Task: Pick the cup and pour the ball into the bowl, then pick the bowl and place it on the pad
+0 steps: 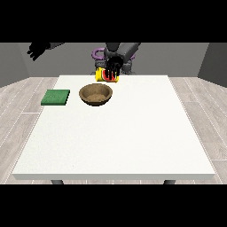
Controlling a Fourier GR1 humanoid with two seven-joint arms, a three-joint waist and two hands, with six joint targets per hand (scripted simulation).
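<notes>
Front view. A large white rectangular table (115, 133) fills the middle of the frame, with grey wood-plank flooring around it and the dark grey torso of the robot (122, 51) behind its far edge. A round brown bowl (95, 94) with a speckled interior stands upright on the far half of the table, left of centre. A flat square green pad (56, 97) lies near the table's left edge, beside the bowl but apart from it. A yellow cup (107, 75) with a red patch showing on it is held just beyond the bowl's far rim, tilted onto its side. The black hand nearer the view's right (112, 65) covers the cup from above, its fingers curled down over the cup's body. The ball cannot be made out. The black hand at the view's left (36, 49) is raised clear of the table, off its left side, fingers spread and holding nothing.
</notes>
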